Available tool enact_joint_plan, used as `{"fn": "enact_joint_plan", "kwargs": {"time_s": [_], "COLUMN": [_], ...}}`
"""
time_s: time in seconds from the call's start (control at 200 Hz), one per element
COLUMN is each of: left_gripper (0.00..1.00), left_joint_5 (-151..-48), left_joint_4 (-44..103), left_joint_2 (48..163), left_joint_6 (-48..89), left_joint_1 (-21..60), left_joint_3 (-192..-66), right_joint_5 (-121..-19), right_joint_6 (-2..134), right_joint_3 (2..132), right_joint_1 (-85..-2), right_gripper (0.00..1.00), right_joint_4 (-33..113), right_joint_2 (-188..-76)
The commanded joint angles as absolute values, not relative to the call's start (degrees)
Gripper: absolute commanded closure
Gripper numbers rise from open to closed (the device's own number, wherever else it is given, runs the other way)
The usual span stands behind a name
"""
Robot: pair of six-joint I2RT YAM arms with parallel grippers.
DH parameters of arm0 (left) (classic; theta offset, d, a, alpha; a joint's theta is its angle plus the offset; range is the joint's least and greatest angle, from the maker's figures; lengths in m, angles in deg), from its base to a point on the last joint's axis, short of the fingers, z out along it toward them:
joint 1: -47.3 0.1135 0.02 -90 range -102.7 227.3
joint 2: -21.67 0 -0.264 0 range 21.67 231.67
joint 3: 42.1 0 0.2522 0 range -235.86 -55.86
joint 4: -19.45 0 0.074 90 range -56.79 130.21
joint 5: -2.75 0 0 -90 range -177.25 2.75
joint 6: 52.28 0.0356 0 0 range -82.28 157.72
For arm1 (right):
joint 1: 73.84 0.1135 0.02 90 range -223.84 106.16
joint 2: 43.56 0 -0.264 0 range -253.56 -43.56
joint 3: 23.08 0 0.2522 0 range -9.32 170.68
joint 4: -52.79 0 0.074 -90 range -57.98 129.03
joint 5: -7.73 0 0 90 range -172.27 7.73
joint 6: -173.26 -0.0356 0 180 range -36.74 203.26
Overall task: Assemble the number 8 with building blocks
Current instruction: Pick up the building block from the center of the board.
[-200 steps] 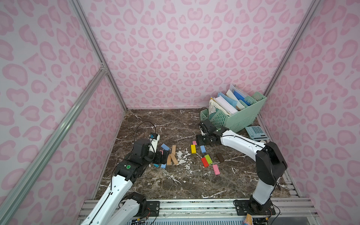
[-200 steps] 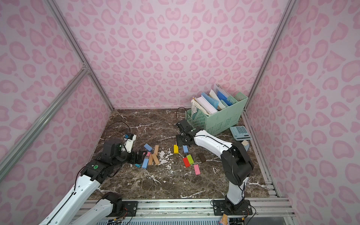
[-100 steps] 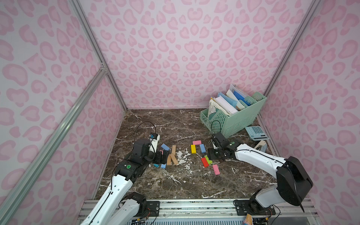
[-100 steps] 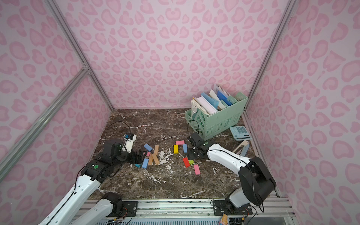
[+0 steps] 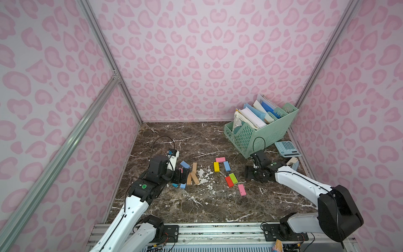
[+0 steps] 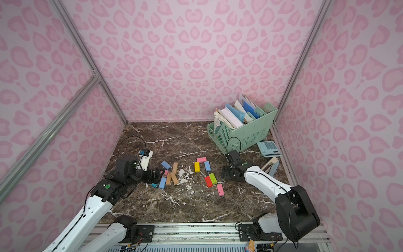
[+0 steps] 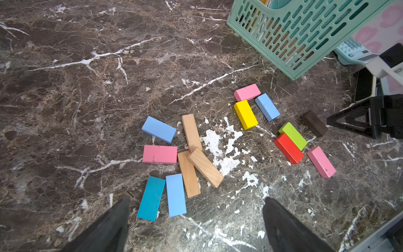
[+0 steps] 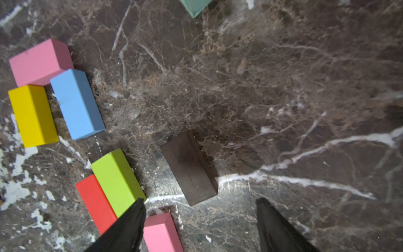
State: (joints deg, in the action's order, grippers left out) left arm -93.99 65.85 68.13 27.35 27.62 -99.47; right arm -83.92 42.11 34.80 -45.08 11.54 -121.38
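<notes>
Now | R gripper (image 8: 199,200): jaws wide, nr brown blk (image 8: 189,168); L gripper (image 7: 195,199): wide

Pink blotch-patterned walls (image 5: 196,65), aluminium struts (image 5: 102,45), dark veined, seemingly marble floor (image 5: 192,139)

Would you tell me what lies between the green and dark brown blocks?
Only bare marble separates green block and dark brown block, per the right wrist view.

Matte building blocks (image 7: 159,154) — three bare wood — on glossy marble-look table (image 7: 87,109).
</notes>
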Motion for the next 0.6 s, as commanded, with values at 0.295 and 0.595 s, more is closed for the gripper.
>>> {"fn": "enact_joint_plan", "kwargs": {"time_s": [0.295, 0.595], "left_gripper": [0.02, 0.02], "left_joint_5": [-94.4, -94.4], "left_joint_4": [65.4, 65.4], "left_joint_2": [67.7, 67.2], "left_joint_6": [27.6, 27.5], "left_joint_1": [27.7, 27.7], "left_joint_3": [-99.6, -99.6], "right_joint_5": [-85.7, -81.7], "right_joint_6": [11.7, 8.9], "right_joint_3": [33.9, 40.0], "right_joint_1": [-45.4, -45.5], "right_gripper": [0.07, 0.13], "right_joint_4": [9.7, 6.6], "right_joint_2": [-119.3, -129.3]}}
